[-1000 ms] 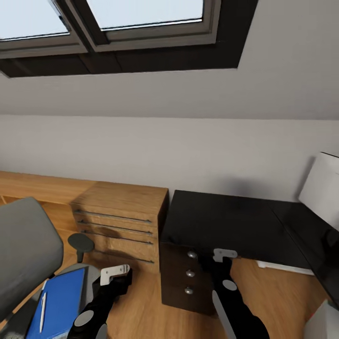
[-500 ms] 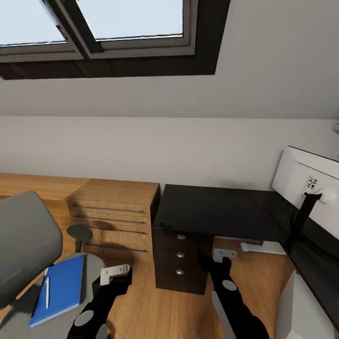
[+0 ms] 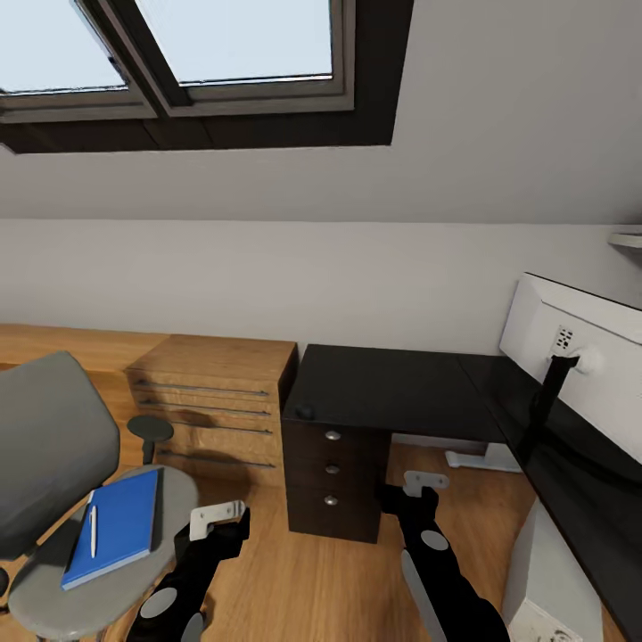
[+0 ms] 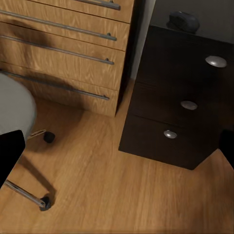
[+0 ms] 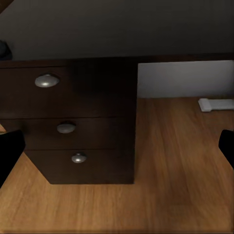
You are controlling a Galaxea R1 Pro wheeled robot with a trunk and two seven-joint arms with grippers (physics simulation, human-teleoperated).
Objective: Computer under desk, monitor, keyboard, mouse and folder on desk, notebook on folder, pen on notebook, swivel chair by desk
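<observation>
Your glossy black L-shaped desk (image 3: 392, 392) carried the pale-backed monitor (image 3: 580, 357); the grey padded swivel chair (image 3: 53, 455) held the bright blue folder (image 3: 120, 526) and slim white pen (image 3: 93, 531). Both your left gripper (image 3: 217, 518) and right gripper (image 3: 422, 482) hung over the floor, fingers apart, holding nothing.

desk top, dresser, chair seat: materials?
Desk top: glossy black, probably laminate or glass; faint sheen. Dresser: light wood or veneer, visible grain, slim metal-looking bar handles. Swivel chair seat: matte grey padding, likely fabric; no shine.
</observation>
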